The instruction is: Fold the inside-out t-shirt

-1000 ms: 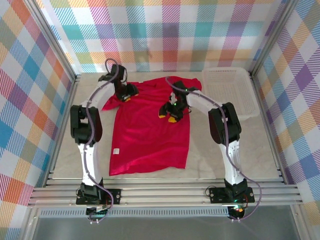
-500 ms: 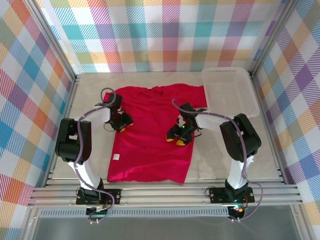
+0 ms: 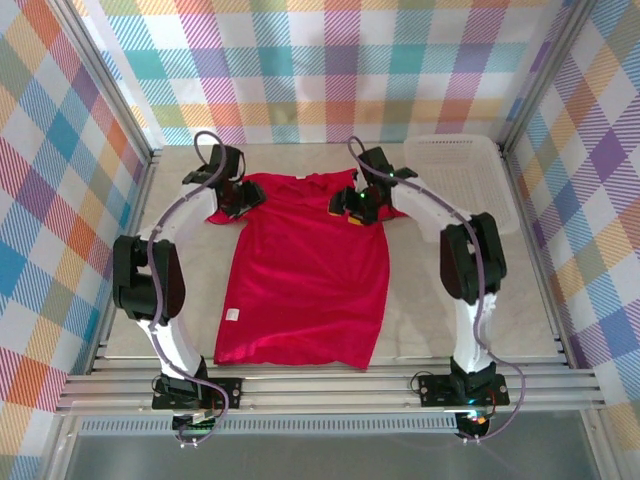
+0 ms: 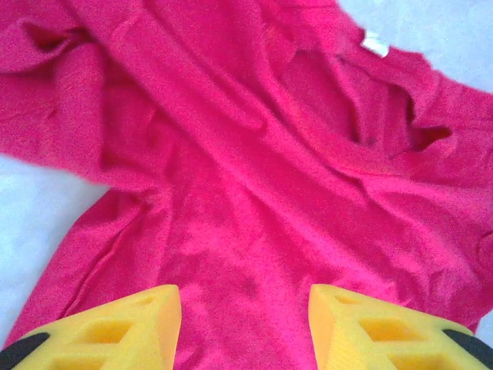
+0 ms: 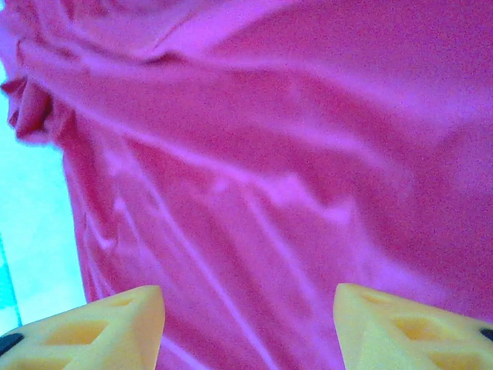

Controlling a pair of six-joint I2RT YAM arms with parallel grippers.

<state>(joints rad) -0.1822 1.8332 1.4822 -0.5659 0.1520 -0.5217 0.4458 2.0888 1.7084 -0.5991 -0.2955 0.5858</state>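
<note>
We saw the bright red short-sleeved cloth t-shirt (image 3: 305, 280) lying spread flat on the pale tabletop (image 3: 440, 300), neck toward the far wall and hem toward the arm bases. A small white tag (image 4: 375, 45) sat at its neckline. Our left claw (image 3: 240, 198) hung over the shoulder on the left side, its yellow foam fingers (image 4: 115, 327) wide apart, with only cloth showing between them. Our right claw (image 3: 357, 207) hung over the opposite shoulder, a little wider, gripping nothing. A white slatted plastic basket (image 3: 460, 185) stood at the far right, near the sleeve.
</note>
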